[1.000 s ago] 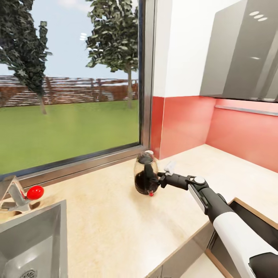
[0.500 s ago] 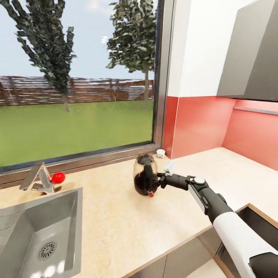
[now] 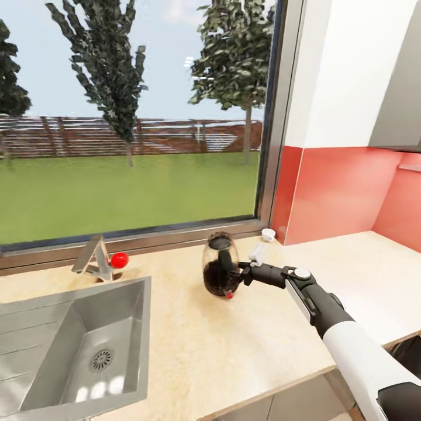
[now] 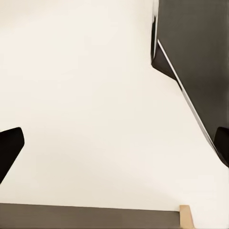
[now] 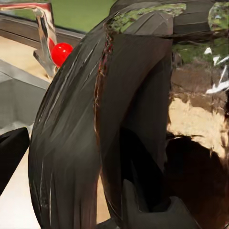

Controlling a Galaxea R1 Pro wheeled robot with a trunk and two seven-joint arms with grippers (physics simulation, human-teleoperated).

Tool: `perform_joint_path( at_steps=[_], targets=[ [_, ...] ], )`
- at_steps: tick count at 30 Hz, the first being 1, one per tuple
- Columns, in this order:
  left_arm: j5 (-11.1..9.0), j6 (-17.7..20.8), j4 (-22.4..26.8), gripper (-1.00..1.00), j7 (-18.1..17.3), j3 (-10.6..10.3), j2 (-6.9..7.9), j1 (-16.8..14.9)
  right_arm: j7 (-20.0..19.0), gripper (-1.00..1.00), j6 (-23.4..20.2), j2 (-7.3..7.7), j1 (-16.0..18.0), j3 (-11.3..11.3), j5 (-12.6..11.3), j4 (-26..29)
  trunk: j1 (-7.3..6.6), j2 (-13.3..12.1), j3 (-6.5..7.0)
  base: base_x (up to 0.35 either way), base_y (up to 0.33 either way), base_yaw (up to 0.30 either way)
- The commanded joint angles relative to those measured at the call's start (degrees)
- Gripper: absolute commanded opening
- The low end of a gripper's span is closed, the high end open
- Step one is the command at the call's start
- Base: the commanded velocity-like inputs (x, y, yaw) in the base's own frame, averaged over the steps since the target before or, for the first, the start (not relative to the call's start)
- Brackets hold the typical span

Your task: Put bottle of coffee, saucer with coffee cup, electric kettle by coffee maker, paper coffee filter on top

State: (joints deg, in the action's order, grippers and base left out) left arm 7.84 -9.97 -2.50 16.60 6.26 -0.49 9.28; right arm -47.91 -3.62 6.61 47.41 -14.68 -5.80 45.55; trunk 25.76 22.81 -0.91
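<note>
The electric kettle (image 3: 220, 266) is a rounded glass body with a black lid, a black handle and a small red spot at its base. My right gripper (image 3: 238, 273) is shut on its handle and holds it upright over the beige countertop (image 3: 193, 345), near the window. In the right wrist view the kettle's dark handle (image 5: 136, 119) is very close. A small white cup (image 3: 268, 234) stands at the back of the counter by the red wall. My left gripper (image 4: 114, 150) is open over a pale surface, its dark fingertips (image 4: 8, 149) far apart.
A steel sink (image 3: 52, 351) is set into the counter at the left, with a faucet and red knob (image 3: 118, 259) behind it. A big window (image 3: 134, 128) runs along the back. Red backsplash (image 3: 345, 193) and a grey cabinet (image 3: 403, 111) stand at the right.
The whole view has shifted right as the camera moved left: the sink and faucet have come further into the picture. The kettle stays in my right gripper at the same spot in view.
</note>
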Motion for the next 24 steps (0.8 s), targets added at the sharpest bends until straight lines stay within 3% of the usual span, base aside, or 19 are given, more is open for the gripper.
perform_joint_path(
  at_steps=[1,13,24],
  targets=[
    [0.6,-0.31,-0.13,1.0,0.28,0.49,-0.02,-0.05,-0.01,-1.0,-0.38,0.07,0.05,-0.17,-0.88,0.06,0.03,0.12,-0.09,-0.11,0.0,0.279],
    [0.57,-0.3,-0.13,1.0,0.28,0.24,0.01,-0.05,-0.07,-1.0,-0.34,0.07,0.05,-0.17,-0.8,-0.29,0.03,0.12,-0.09,-0.299,0.106,0.279],
    [-1.71,-0.22,-0.05,1.0,0.22,1.15,0.0,-0.14,-0.08,-1.0,-0.34,0.07,0.05,-0.17,-0.96,-0.11,0.03,0.12,-0.09,-0.206,0.275,0.027]
  ],
)
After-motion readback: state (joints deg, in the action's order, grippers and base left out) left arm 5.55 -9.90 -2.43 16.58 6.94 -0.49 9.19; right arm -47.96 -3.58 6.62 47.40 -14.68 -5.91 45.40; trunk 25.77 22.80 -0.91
